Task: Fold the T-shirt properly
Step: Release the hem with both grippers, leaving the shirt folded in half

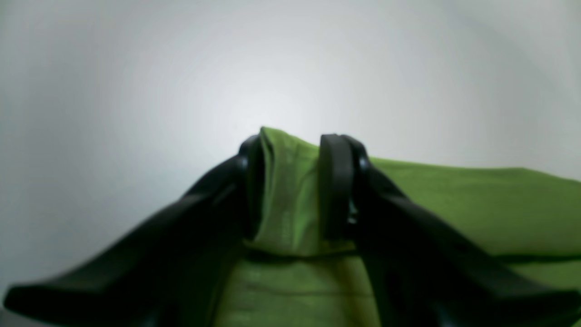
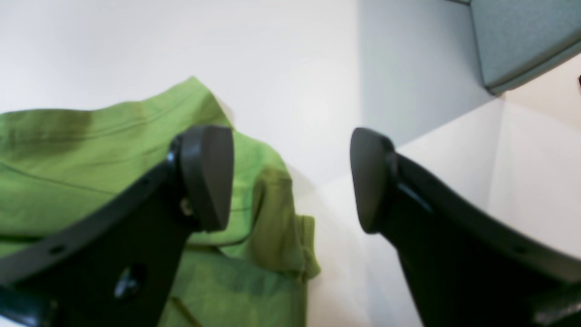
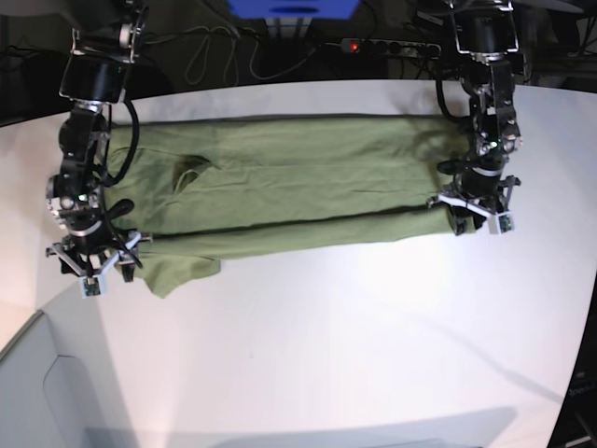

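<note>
The olive-green T-shirt (image 3: pixel 298 187) lies as a long folded band across the far half of the white table (image 3: pixel 354 327). My left gripper (image 3: pixel 478 217) is at the band's right end, near its front edge. In the left wrist view its fingers (image 1: pixel 335 181) stand apart, and a raised fold of the T-shirt (image 1: pixel 290 190) sits between them. My right gripper (image 3: pixel 93 266) is at the left end, just off the cloth's corner. Its jaws (image 2: pixel 290 177) are wide open with nothing between them, and one finger (image 2: pixel 206 175) hangs over the T-shirt (image 2: pixel 68 159).
Cables, a power strip (image 3: pixel 392 47) and a blue box (image 3: pixel 294 9) lie beyond the table's far edge. A grey panel (image 3: pixel 47 392) stands at the front left corner. A grey-green partition (image 2: pixel 522 36) shows at the top right of the right wrist view.
</note>
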`<act>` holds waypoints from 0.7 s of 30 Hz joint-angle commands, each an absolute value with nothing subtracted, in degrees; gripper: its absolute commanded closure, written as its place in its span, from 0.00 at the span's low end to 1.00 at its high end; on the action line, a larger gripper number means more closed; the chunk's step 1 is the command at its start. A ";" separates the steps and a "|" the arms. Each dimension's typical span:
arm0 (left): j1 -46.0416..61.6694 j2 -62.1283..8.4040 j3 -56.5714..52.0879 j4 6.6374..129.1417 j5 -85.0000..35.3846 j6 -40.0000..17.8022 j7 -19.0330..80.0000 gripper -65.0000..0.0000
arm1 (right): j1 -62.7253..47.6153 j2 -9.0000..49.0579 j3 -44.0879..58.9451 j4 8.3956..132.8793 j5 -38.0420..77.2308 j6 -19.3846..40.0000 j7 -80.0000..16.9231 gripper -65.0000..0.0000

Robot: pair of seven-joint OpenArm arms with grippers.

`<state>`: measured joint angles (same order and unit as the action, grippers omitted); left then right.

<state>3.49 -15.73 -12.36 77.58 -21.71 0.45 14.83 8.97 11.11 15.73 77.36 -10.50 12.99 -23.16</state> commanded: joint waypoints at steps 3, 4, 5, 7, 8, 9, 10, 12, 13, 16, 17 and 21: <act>2.86 -16.40 -12.70 79.34 -22.02 0.48 13.58 0.70 | 10.15 11.74 15.78 78.29 -10.33 13.14 -21.76 0.40; 3.03 -16.40 -12.70 79.87 -22.02 0.48 13.58 0.70 | 10.15 11.74 15.78 78.29 -10.33 13.14 -21.76 0.40; 3.74 -16.40 -12.70 80.48 -22.02 0.48 13.58 0.70 | 10.15 11.74 15.78 78.29 -10.33 13.14 -21.76 0.40; 4.35 -16.40 -12.70 82.07 -22.02 0.48 13.58 0.70 | 10.15 11.74 15.78 78.29 -10.33 13.14 -21.76 0.40; 4.44 -16.40 -12.70 82.42 -22.02 0.48 13.58 0.70 | 10.15 11.74 15.78 78.29 -10.33 13.14 -21.76 0.40; 4.44 -16.40 -12.70 82.42 -22.02 0.48 13.58 0.70 | 10.24 11.74 15.78 78.29 -10.33 13.14 -21.76 0.40; 4.44 -16.40 -12.70 82.33 -22.02 0.48 13.58 0.70 | 10.24 11.74 15.78 78.29 -10.33 13.14 -21.76 0.40; 4.35 -16.40 -12.70 82.24 -22.02 0.48 13.58 0.70 | 10.24 11.74 15.78 78.29 -10.33 13.14 -21.76 0.40; 4.35 -16.40 -12.70 82.24 -22.02 0.48 13.58 0.70 | 10.24 11.74 15.78 78.29 -10.33 13.14 -21.76 0.40; 4.35 -16.40 -12.70 82.15 -22.02 0.48 13.58 0.70 | 10.24 11.74 15.78 78.20 -10.33 13.14 -21.76 0.40; 4.35 -16.40 -12.70 82.15 -22.02 0.48 13.58 0.70 | 10.24 11.74 15.78 78.20 -10.33 13.14 -21.76 0.40; 4.35 -16.40 -12.70 82.07 -22.02 0.48 13.58 0.71 | 10.24 11.74 15.78 78.20 -10.33 13.14 -21.76 0.40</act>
<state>4.93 -15.73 -12.40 81.21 -21.87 0.62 15.03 8.99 11.11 15.68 77.34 -10.50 12.99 -23.16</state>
